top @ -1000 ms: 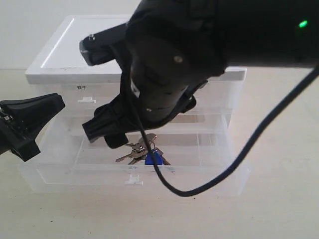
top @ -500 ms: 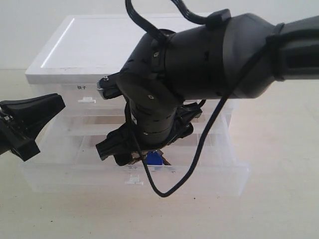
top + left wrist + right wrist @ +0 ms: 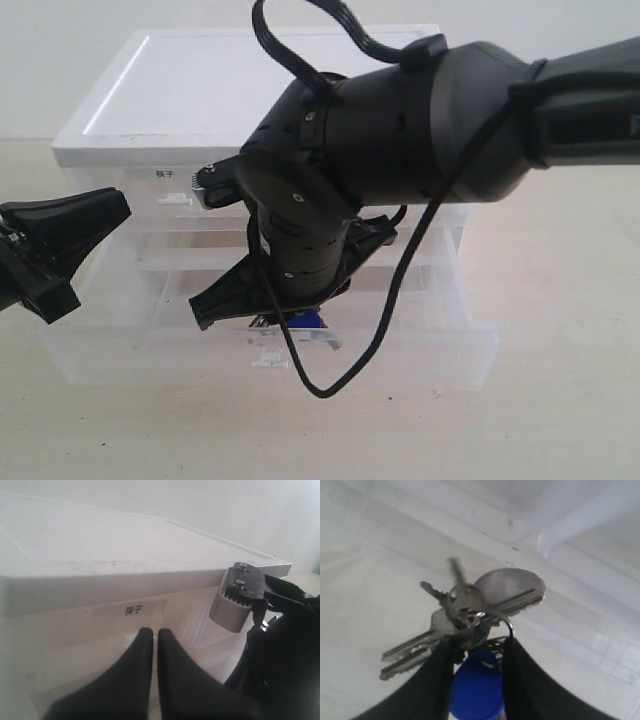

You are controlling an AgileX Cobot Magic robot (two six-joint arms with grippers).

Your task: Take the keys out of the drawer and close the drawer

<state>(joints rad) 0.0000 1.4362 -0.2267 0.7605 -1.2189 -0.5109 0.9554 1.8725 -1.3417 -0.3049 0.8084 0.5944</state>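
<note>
The lowest drawer (image 3: 150,358) of the cabinet stands pulled out, its white tab handle (image 3: 268,358) facing front. Inside it lie the keys (image 3: 470,605), silver on a ring with a blue fob (image 3: 477,690); from outside only the fob (image 3: 308,320) and a bit of metal show. My right gripper (image 3: 477,647) reaches down into the drawer, its fingers pressed on either side of the fob and ring. In the exterior view its tips (image 3: 262,315) sit just left of the fob. My left gripper (image 3: 118,205) hangs shut by the cabinet's left front, holding nothing.
The cabinet's white top (image 3: 200,90) rises behind the open drawer, with a labelled upper drawer (image 3: 137,611) right before the left gripper (image 3: 151,632). My bulky right arm (image 3: 400,150) and its cable (image 3: 390,300) cover the cabinet's middle. Beige tabletop (image 3: 560,420) lies in front.
The right gripper has dropped lower into the drawer and closed around the fob and ring; one key looks blurred from motion. The left gripper has stayed put.
</note>
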